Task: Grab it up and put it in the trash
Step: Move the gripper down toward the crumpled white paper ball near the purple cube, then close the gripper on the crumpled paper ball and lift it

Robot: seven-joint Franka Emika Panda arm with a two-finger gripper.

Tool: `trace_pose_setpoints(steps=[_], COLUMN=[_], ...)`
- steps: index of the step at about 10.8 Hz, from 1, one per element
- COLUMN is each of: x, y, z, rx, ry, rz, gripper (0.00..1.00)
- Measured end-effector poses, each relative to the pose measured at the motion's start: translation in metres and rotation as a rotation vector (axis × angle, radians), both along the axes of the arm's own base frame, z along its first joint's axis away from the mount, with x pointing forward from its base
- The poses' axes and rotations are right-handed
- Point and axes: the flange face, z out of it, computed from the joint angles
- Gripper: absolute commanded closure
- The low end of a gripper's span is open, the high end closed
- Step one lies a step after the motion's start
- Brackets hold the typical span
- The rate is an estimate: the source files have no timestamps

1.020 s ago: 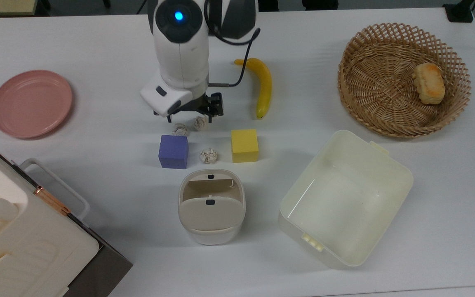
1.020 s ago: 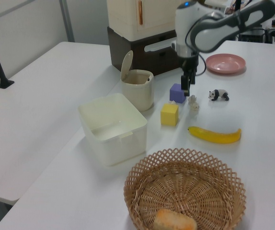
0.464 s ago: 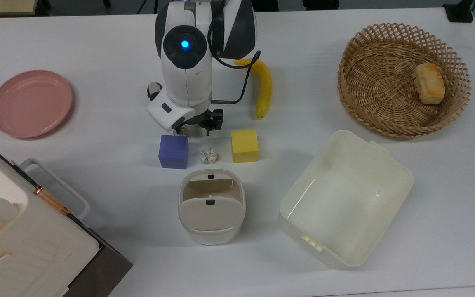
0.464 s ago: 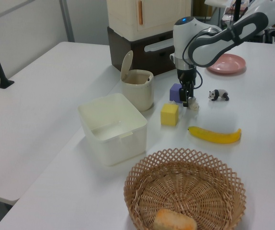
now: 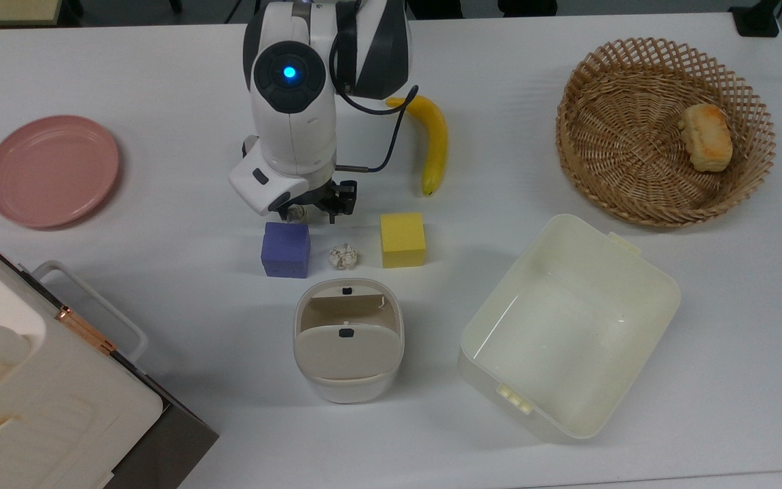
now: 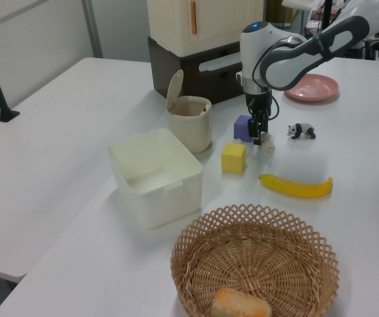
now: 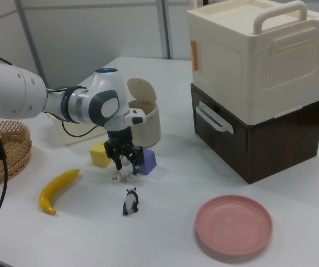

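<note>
**A:** What has changed in the last second?

**B:** The gripper (image 5: pixel 311 212) has come down and slid a little toward the top view's left. It now sits low over the two small paper wads just behind the purple cube (image 5: pixel 286 249). The wads themselves have not moved.

**A:** Has it got hold of anything?

**B:** No. In the right view the two fingers stand apart, pointing down, and there is nothing between them. Both wads lie on the table just below the fingertips.

**A:** So where is the paper ball it wants?

**B:** As far as I can judge, it is the plain roundish paper ball (image 5: pixel 296 214) peeking out by the gripper in the top view — on the table, close behind the purple cube. Its neighbour (image 7: pixel 116 177) lies just beside it, so I cannot be sure which of the two the fingers are lined up on.

**A:** And the speckled wad?

**B:** The speckled wad (image 5: pixel 343 256) is untouched, between the purple cube and the yellow cube (image 5: pixel 402 239), and apart from the gripper.

**A:** What does that mean for the job?

**B:** The approach looks nearly done, but the grab is not made. With two wads so close, the close could catch the wrong one or nudge both. The bin (image 5: pixel 347 387) stands just past the cubes with its mouth open, so the carry should be short.
</note>
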Motion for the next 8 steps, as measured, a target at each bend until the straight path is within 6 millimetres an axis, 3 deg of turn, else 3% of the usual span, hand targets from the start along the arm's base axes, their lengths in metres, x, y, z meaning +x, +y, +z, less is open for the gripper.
trace_pose_setpoints(steps=[4, 6, 8], x=[-0.0019, -0.0032, -0.0039], y=[-0.0107, -0.0112, -0.0127], z=[-0.0013, -0.0036, -0.0074], rx=[-0.001, -0.008, -0.02], ry=[0.016, 0.025, 0.033], rz=[-0.017, -0.013, -0.006], gripper=[0.24, 0.56, 0.63])
